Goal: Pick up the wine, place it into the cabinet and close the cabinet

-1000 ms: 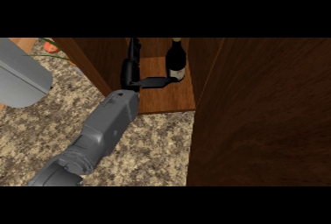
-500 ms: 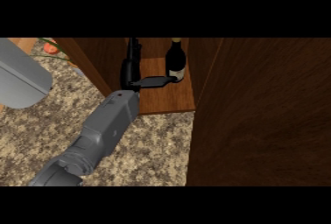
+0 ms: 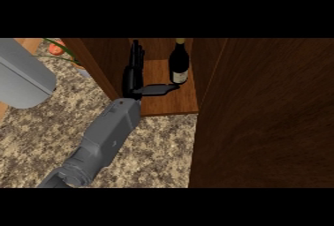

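The wine bottle point(image 3: 179, 62), dark with a pale label, stands upright on the wooden shelf of the cabinet point(image 3: 171, 102). My left hand point(image 3: 135, 70) is inside the cabinet just left of the bottle. Its fingers point straight up along the cabinet's left wall and its thumb point(image 3: 158, 89) sticks out toward the bottle's base. The hand is open and holds nothing. Whether the thumb tip touches the bottle I cannot tell. My right hand does not show; a grey object point(image 3: 24, 75) appears at the left edge.
A broad dark wooden cabinet door point(image 3: 267, 119) fills the right side, standing open beside the shelf. A speckled stone counter point(image 3: 150, 154) lies below. A potted plant with something red point(image 3: 60, 49) sits at the back left.
My left hand has drawn back slightly toward me, its thumb sliding lower beside the bottle's base. The bottle stays upright on the shelf.
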Controlling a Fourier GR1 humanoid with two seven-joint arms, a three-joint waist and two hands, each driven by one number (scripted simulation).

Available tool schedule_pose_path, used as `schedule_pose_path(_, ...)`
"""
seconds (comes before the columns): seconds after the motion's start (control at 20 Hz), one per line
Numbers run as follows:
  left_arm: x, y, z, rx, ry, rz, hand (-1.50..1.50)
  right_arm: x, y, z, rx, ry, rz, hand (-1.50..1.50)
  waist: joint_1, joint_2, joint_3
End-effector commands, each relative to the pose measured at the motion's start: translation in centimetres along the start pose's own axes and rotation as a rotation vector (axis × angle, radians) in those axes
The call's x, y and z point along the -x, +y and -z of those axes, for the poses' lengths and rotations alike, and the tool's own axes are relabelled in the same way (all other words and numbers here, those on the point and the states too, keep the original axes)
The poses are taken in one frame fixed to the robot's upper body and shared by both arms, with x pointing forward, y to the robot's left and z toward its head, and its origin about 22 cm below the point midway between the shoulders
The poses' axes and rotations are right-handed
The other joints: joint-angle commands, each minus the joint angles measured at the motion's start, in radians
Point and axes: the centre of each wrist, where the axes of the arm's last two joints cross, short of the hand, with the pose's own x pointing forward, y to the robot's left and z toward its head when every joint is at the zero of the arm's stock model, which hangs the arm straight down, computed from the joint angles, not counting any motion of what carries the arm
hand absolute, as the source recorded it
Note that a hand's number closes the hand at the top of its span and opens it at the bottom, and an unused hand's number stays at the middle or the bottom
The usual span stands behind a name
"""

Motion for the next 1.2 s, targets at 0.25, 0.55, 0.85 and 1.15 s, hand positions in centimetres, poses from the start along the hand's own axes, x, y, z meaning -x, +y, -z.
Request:
schedule_pose_path(0.25, 1.3, -2.0, -7.3, 0.023, 0.052, -0.021, -1.50, -1.4, -1.2, -1.7, 0.052, -0.015, -0.035, -1.50, 0.049, -0.007, 0.001)
schedule_pose_path(0.55, -1.5, -5.7, -12.1, 0.040, 0.037, -0.029, -1.50, -1.4, -1.3, -2.3, 0.074, 0.004, -0.031, -1.50, 0.071, -0.010, 0.002)
schedule_pose_path(0.85, -3.5, -4.8, -15.4, 0.037, -0.013, -0.099, -1.50, 0.1, -0.6, -2.0, 0.080, -0.010, -0.028, -1.50, 0.072, -0.006, 0.001)
schedule_pose_path(1.15, -8.3, -4.3, -17.6, -0.018, -0.003, -0.077, -1.50, -1.9, -1.3, -1.1, 0.084, -0.011, -0.040, -1.50, 0.077, -0.007, 0.001)
